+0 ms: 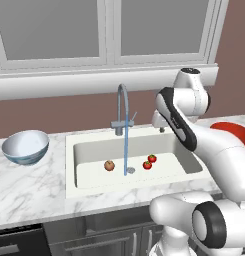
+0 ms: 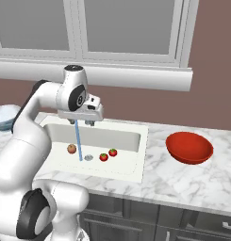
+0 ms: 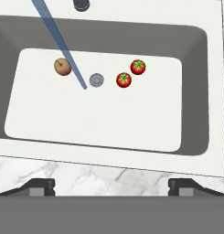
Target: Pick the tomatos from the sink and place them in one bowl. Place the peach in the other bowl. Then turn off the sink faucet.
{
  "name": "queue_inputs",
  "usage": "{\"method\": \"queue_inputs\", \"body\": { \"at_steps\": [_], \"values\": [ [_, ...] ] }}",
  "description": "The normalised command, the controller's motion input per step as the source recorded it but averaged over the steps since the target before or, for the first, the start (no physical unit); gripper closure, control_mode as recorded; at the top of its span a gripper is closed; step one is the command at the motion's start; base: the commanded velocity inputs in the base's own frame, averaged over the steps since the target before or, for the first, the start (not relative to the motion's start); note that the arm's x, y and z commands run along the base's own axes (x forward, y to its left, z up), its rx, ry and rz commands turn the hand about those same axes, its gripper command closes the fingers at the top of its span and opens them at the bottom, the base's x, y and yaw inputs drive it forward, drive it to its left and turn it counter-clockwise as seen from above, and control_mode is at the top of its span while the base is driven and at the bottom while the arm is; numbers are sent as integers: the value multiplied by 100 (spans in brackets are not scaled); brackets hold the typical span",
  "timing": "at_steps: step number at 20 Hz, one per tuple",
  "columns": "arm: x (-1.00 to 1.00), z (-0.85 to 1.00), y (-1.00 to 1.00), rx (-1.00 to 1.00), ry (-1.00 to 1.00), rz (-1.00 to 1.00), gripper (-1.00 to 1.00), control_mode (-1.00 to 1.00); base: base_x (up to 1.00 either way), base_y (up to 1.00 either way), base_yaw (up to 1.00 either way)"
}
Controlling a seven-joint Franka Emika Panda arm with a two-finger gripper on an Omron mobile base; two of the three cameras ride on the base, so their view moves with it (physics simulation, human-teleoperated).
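Note:
Two red tomatos (image 3: 138, 66) (image 3: 124, 80) lie side by side on the floor of the white sink (image 3: 99, 123), right of the drain (image 3: 96, 80). The orange-tan peach (image 3: 62, 66) lies left of the drain. Water runs from the grey gooseneck faucet (image 1: 123, 107) in a thin blue stream. My gripper (image 2: 81, 122) hangs high over the sink's near edge, open, with nothing between its fingertips (image 3: 42, 185). The shallow red bowl (image 2: 189, 147) sits on the counter right of the sink. The white and pale blue bowl (image 1: 25, 146) stands on the counter to the left.
White marble counter (image 2: 183, 181) surrounds the sink. A window sill (image 1: 69, 82) and brown wall run behind the faucet. Dark cabinet fronts lie below the counter edge.

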Motion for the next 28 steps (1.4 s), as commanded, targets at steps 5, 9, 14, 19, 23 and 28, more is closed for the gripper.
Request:
{"method": "queue_inputs", "body": {
  "at_steps": [5,9,14,19,23,28],
  "values": [
    [0,-37,-3,0,0,0,-100,-100,0,0,0],
    [-2,-32,-8,0,0,0,-100,-100,0,0,0],
    [-5,-39,-10,0,0,0,-100,-100,0,0,0],
    [0,-44,0,0,0,0,-100,-100,0,0,0],
    [0,-43,0,0,0,0,-100,-100,0,0,0],
    [0,-26,0,1,0,0,-100,-100,0,0,0]
  ]
}}
